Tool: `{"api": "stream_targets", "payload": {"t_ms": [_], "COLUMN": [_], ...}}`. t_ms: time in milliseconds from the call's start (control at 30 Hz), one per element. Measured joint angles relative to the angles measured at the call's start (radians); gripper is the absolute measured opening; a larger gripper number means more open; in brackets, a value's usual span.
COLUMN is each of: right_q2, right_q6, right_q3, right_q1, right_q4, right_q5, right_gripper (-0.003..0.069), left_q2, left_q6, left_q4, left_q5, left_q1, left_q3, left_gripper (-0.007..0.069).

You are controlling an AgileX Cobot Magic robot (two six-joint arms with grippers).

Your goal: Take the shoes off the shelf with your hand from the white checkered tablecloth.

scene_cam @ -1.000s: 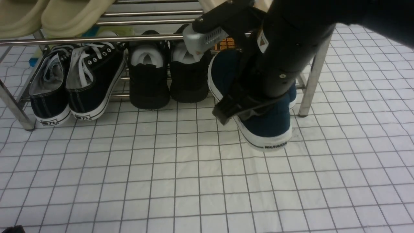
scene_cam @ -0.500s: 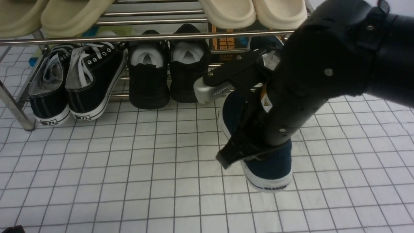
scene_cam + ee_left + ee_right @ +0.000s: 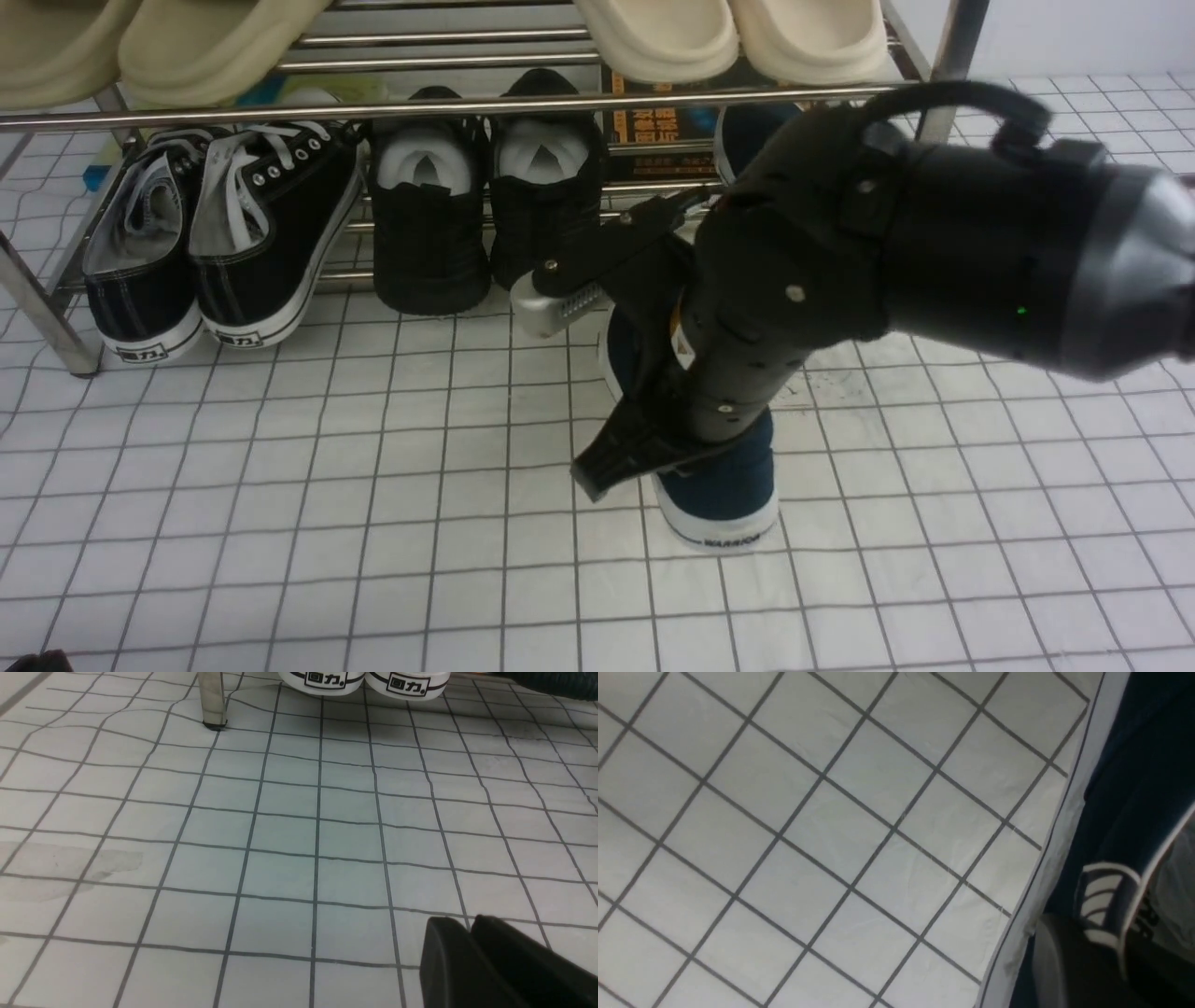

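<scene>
My right gripper (image 3: 653,411) is shut on the side wall of one navy-blue shoe (image 3: 728,485), which is off the shelf, heel toward me, low over or on the white checkered tablecloth (image 3: 373,523). The right wrist view shows the shoe's navy side and white sole (image 3: 1134,788) with a finger (image 3: 1064,961) against it. The second navy shoe (image 3: 747,131) is still on the chrome shelf's (image 3: 280,114) lower tier, mostly hidden behind my arm. My left gripper (image 3: 469,926) is shut and empty, low over the cloth (image 3: 280,835).
Black lace-up sneakers (image 3: 224,233) and an all-black pair (image 3: 485,215) stand on the lower tier. Beige slippers (image 3: 728,33) lie on the upper tier. A shelf leg (image 3: 211,700) and the sneakers' heels (image 3: 364,679) show far ahead in the left wrist view.
My right arm has drawn the navy shoe out from under the shelf, toward me and a little left, down to the cloth. The left arm has not visibly moved.
</scene>
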Motion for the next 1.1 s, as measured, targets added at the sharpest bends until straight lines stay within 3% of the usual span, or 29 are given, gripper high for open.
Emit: {"api": "stream_targets", "payload": {"t_ms": [167, 433, 633, 767, 833, 1000, 1100], "right_q2": [0.041, 0.098, 0.099, 0.099, 0.099, 0.099, 0.099], "right_q6": [0.016, 0.165, 0.085, 0.009, -0.045, -0.077, -0.078], "right_q3": [0.0, 0.0, -0.094, -0.2, -0.285, -0.393, -0.399], "right_q1": [-0.001, -0.003, -0.005, -0.01, -0.023, -0.125, -0.18], "right_q4": [-0.011, -0.02, 0.017, 0.018, 0.006, -0.016, -0.03], "right_q5": [-0.021, -0.098, 0.064, 0.185, 0.253, 0.3, 0.285], "right_gripper": [0.004, 0.0092, 0.03, 0.0351, 0.0318, 0.0028, -0.001], "left_q2": [0.0, 0.0, 0.0, 0.0, 0.0, 0.0, 0.0], "left_q6": [0.0, 0.0, 0.0, 0.0, 0.0, 0.0, 0.0], "left_q4": [0.0, 0.0, 0.0, 0.0, 0.0, 0.0, 0.0], "left_q5": [0.0, 0.0, 0.0, 0.0, 0.0, 0.0, 0.0], "left_q1": [0.0, 0.0, 0.0, 0.0, 0.0, 0.0, 0.0], "left_q3": [0.0, 0.0, 0.0, 0.0, 0.0, 0.0, 0.0], "left_gripper": [0.0092, 0.0092, 0.0092, 0.0092, 0.0092, 0.0092, 0.0092]}}
